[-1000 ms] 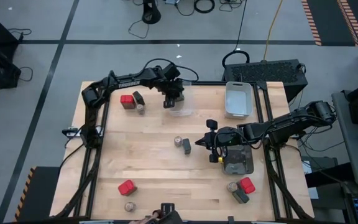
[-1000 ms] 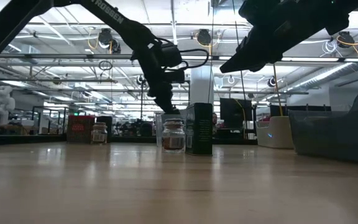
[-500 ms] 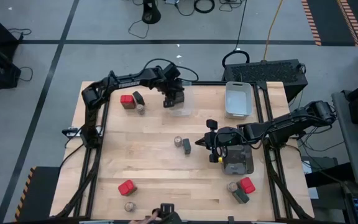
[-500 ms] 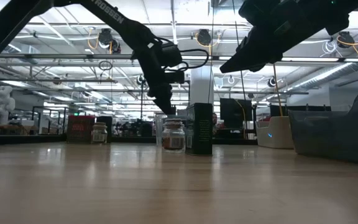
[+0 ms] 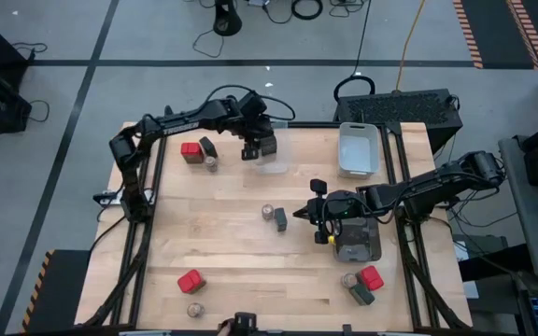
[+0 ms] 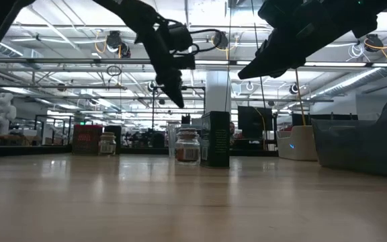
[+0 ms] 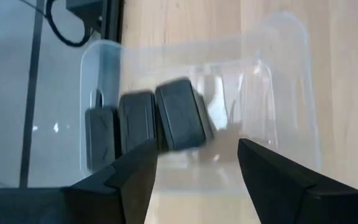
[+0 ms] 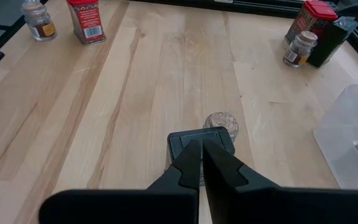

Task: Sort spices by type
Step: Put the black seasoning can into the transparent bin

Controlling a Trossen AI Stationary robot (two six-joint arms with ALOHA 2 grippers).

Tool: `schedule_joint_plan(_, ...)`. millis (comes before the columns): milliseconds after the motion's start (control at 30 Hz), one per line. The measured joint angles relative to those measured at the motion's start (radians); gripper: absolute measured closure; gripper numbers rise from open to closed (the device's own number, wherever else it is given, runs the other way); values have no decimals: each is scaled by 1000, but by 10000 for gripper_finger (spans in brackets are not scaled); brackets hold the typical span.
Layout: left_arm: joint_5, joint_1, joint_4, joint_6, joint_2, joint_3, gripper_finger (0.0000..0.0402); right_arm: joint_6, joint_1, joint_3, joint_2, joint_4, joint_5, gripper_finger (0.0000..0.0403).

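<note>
**Dark tins gathered in the clear bin; left pincer above it, empty.**
Three dark tins (image 7: 138, 124) lie side by side in the clear bin (image 7: 291, 81) at the worktop's (image 5: 232, 252) far edge, evidently grouped by kind. The left pincer (image 7: 194, 171) hangs over them, fingers apart, touching nothing. The right pincer (image 8: 200, 158), fingers together, waits above a mid-worktop tin (image 8: 197, 138) and jar (image 8: 222, 121).

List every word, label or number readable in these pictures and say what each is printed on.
None can be read for certain.
Left arm: pale lettering along its link, too small in the high view.
Red tin: white label with print, too blurred in the right wrist view.
Jar: pale label, unreadable in the low view.
Dark tins in the clear bin: no print visible.
</note>
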Motion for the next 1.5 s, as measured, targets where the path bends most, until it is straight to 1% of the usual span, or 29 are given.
schedule_joint_plan(100, -22, 0, -97, -18, -44, 0, 171, 1, 0, 0, 0, -8, 0, 403)
schedule_joint_plan(367, -13, 25, -345, -143, -190, 0, 171, 3, 0, 0, 0, -28, 0, 403)
schedule_joint_plan(600, -33, 42, -490, -286, -306, -4, 171, 3, 0, 0, 0, -30, 0, 403)
schedule_joint_plan(700, 12, 33, -505, -352, -364, -47, 171, 3, 0, 0, 0, -32, 0, 403)
schedule_joint_plan(800, 46, -5, -508, -418, -422, -103, 171, 11, 0, 0, 0, -32, -1, 403)
schedule_joint_plan(1000, 40, -115, -511, -481, -526, -237, 171, 11, 0, 0, 0, -32, -1, 403)
schedule_joint_plan(1133, 33, -174, -503, -580, -579, -324, 171, 25, 1, 0, 0, -32, -1, 403)
schedule_joint_plan(1200, 31, -213, -479, -627, -598, -366, 171, 35, 1, 0, 0, -32, -1, 403)
schedule_joint_plan(1333, 29, -287, -464, -656, -618, -428, 171, 38, 1, 0, 0, -32, -1, 403)
schedule_joint_plan(1400, 10, -318, -448, -673, -617, -451, 171, 38, 1, 0, 0, -32, -1, 403)
schedule_joint_plan(1500, -1, -354, -362, -692, -617, -487, 171, 47, 1, 0, 0, -33, -1, 403)
